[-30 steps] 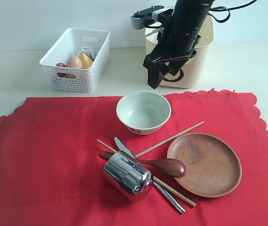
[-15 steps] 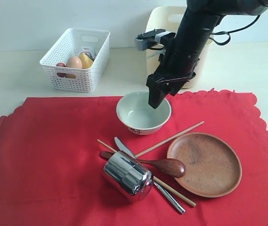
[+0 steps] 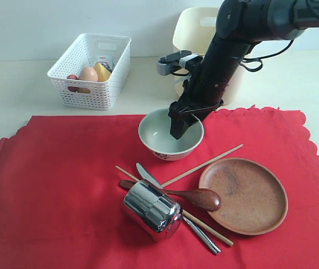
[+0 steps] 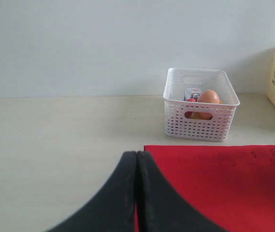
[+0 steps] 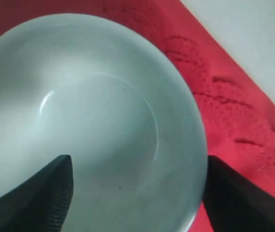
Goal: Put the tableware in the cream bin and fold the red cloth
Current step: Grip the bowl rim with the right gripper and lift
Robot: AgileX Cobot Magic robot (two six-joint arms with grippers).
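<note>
Egg [image 3: 88, 73] in basket [image 3: 89, 95]; pincer [image 3: 176, 130] astride bowl [image 3: 158, 135] rim

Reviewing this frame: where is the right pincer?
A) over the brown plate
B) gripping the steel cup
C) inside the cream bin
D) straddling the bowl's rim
D: the right pincer is open, with one tip inside the bowl and the other outside its rim.

cream bin [image 3: 189, 33] half hidden by arm [image 3: 221, 56], bowl [image 5: 94, 121] cropped
</note>
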